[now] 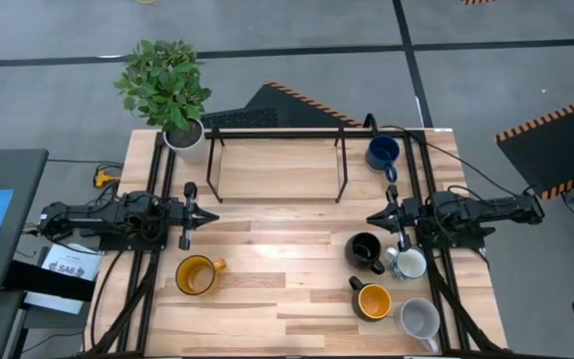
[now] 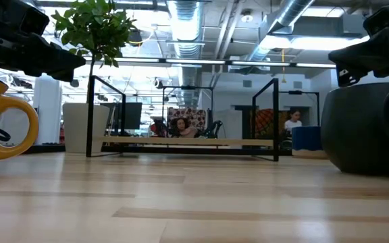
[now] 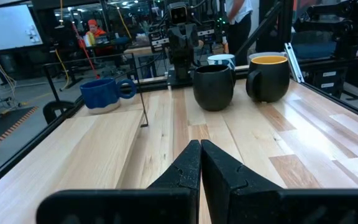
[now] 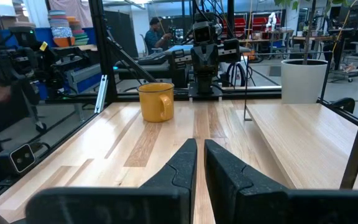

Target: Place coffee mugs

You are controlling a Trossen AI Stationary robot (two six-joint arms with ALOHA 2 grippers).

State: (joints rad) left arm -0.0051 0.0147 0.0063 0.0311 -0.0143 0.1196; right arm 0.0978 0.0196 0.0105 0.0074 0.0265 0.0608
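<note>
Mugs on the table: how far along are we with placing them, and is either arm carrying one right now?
Nothing looks placed yet. The raised rack holds no mug. The blue mug sits beside its right end; a yellow mug stands front left; the black mug, white marked mug, black mug with yellow inside and grey mug cluster front right. Left gripper is shut and right gripper slightly open, both empty. All six remain.

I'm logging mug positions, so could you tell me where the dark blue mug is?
In the high view, the dark blue mug stands at the table's far right, beside the black rack's right end, apart from the other mugs.
</note>
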